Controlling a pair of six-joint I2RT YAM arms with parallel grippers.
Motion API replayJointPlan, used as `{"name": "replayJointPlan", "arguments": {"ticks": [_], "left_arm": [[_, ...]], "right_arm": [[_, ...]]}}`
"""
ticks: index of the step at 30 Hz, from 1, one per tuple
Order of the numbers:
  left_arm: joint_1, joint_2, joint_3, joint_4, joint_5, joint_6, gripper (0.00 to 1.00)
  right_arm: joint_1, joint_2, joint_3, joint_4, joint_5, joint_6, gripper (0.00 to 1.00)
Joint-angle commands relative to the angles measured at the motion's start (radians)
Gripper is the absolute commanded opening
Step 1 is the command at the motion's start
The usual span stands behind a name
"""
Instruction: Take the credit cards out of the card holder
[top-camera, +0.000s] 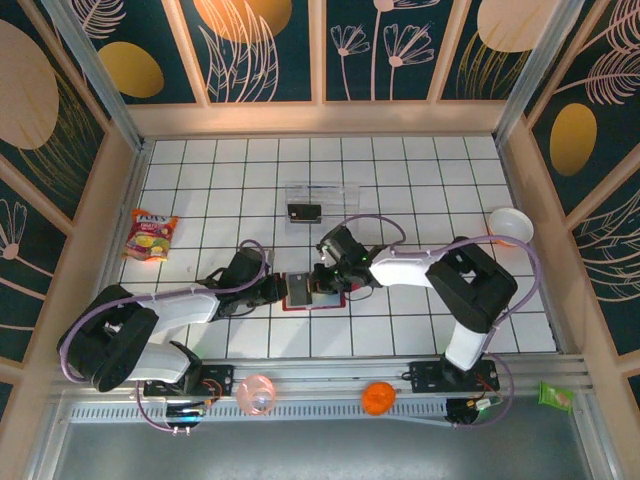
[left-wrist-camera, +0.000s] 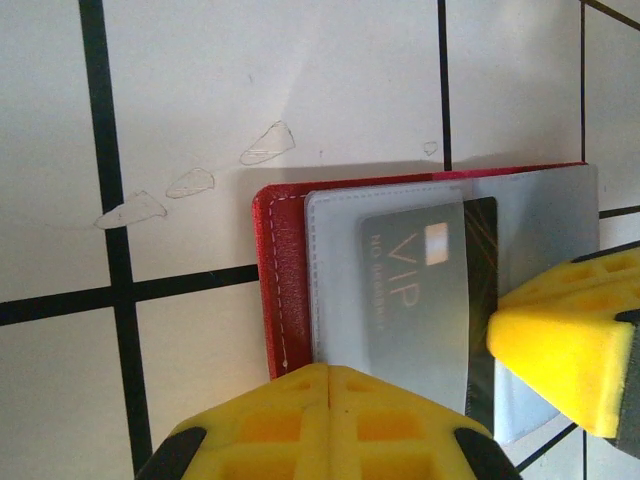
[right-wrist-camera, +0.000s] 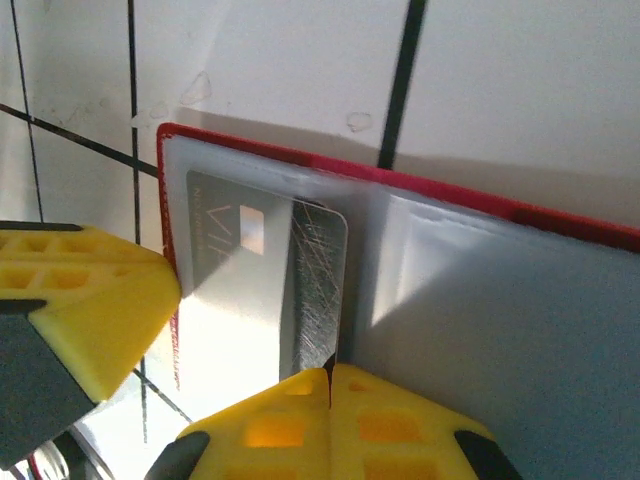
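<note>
– Left wrist: holder (left-wrist-camera: 272, 290) lies open and flat on the table (left-wrist-camera: 200, 100). One card (left-wrist-camera: 415, 300), marked "VIP", sits mostly inside the pocket by the holder's red edge. Its dark end pokes out toward the fold.
– Grippers?
– Left gripper (left-wrist-camera: 328, 385) is fully closed, tips down at the holder's edge alongside the card. Nothing between the fingers; reads as a hold-down. Right gripper (right-wrist-camera: 330, 385) is closed too, tips at the card's bare dark end.
– Pinching it?
– Most likely. The fingers sit either side of the card's dark edge, so more pinch than press.
– Step?
– Drawing this card out; not out yet. Next: pin the holder, drag the card toward the fold until it clears the pocket, then lift. Tray (top-camera: 345, 188) beyond the holder has a dark card-like piece (top-camera: 303, 212) in it, so that's likely the drop spot.
</note>
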Motion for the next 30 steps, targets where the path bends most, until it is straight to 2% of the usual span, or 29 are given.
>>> {"name": "replayJointPlan", "arguments": {"ticks": [1,8,16,22,26,30], "left_arm": [[-0.004,0.001,-0.019,-0.064,-0.002,-0.006,0.0],[-0.003,0.003,0.002,-0.076,0.002,0.003,0.0],[-0.003,0.008,0.016,-0.079,-0.002,0.02,0.0],[-0.003,0.018,0.035,-0.084,-0.008,0.042,0.0],[-0.003,0.012,0.056,-0.109,-0.013,0.059,0.0],[-0.003,-0.045,0.093,-0.162,-0.014,0.082,0.01]], "right_arm": [[0.005,-0.06,-0.028,-0.085,0.086,0.009,0.0],[0.028,-0.111,0.022,-0.227,0.211,-0.015,0.0],[0.051,-0.124,0.074,-0.34,0.272,-0.049,0.0],[0.053,-0.135,0.088,-0.358,0.261,-0.066,0.0],[0.053,-0.154,0.083,-0.286,0.204,-0.098,0.0],[0.042,-0.168,0.097,-0.256,0.2,-0.127,0.16]]}}
